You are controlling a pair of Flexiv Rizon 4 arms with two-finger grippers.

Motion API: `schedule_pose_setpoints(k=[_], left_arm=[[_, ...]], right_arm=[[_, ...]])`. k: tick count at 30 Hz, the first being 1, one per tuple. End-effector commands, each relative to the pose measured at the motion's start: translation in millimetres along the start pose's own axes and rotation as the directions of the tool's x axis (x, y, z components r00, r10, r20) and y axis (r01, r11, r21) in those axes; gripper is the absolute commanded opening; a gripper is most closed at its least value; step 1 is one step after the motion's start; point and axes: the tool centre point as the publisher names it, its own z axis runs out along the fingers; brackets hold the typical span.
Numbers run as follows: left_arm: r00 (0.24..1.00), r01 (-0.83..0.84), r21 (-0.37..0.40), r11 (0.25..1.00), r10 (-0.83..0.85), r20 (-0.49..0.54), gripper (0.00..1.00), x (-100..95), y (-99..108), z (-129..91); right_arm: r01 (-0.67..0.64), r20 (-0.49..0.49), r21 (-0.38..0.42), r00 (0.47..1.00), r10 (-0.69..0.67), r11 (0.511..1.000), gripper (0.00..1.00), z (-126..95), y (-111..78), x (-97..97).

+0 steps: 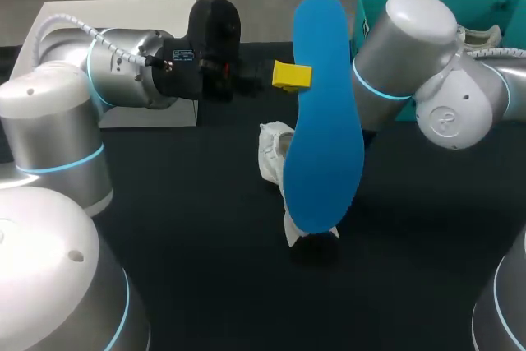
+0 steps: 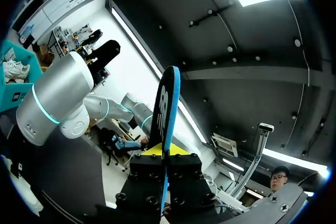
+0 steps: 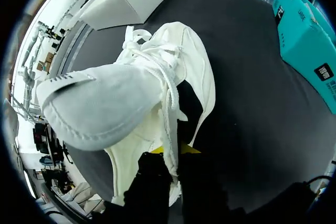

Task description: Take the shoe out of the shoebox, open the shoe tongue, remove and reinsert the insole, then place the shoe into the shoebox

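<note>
Shoe: the white shoe (image 3: 157,72) is out of the shoebox, over the middle of the black table (image 1: 181,228). I cannot tell if it touches the table.
Tongue: the soft grey tongue (image 3: 89,103) sticks out, away from the opening of the shoe. The laces (image 3: 169,103) hang loose.
Insole: the blue insole (image 1: 325,113) is out of the shoe. It is held in the air, high above the shoe.
Left pincer: the left pincer (image 2: 166,150) is closed on the insole, with one finger on each flat side. The insole sticks out ahead of it, thin edge showing.
Right pincer: the right pincer (image 3: 173,150) is closed on the side of the shoe, near the opening. The laces run down between its yellow tips.
Shoebox: the teal shoebox (image 1: 501,6) sits at the far right of the table, well apart from the shoe. The other shoe (image 1: 479,36), also white, lies inside it.
Lid: a white lid (image 1: 123,14) lies at the far left of the table, partly behind the left arm.
</note>
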Motion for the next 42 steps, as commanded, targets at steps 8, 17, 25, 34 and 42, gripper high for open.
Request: schedule_pose_setpoints(k=[8,17,25,34,42], left_arm=[[1.0,-0.001,0.002,1.0,0.001,-0.001,0.0,0.0,0.4,0.2],[1.0,-0.001,0.002,1.0,0.001,-0.001,0.0,0.0,0.4,0.2],[1.0,-0.001,0.002,1.0,0.001,-0.001,0.0,0.0,0.4,0.2],[1.0,-0.001,0.002,1.0,0.001,-0.001,0.0,0.0,0.4,0.2],[1.0,-0.001,0.002,1.0,0.001,-0.001,0.0,0.0,0.4,0.2]], right_arm=[[-0.199,0.137,0.057,0.972,0.19,0.978,0.0,-5.8,2.1,12.6],[-0.303,0.23,0.003,0.928,0.294,0.953,0.0,-2.5,5.5,2.4],[-0.282,0.213,-0.013,0.936,0.278,0.959,0.0,6.0,13.6,-2.8],[-0.3,0.189,-0.029,0.935,0.3,0.954,0.0,24.5,13.6,-14.2],[-0.333,0.163,-0.026,0.929,0.333,0.942,0.0,33.2,9.7,-16.8]])
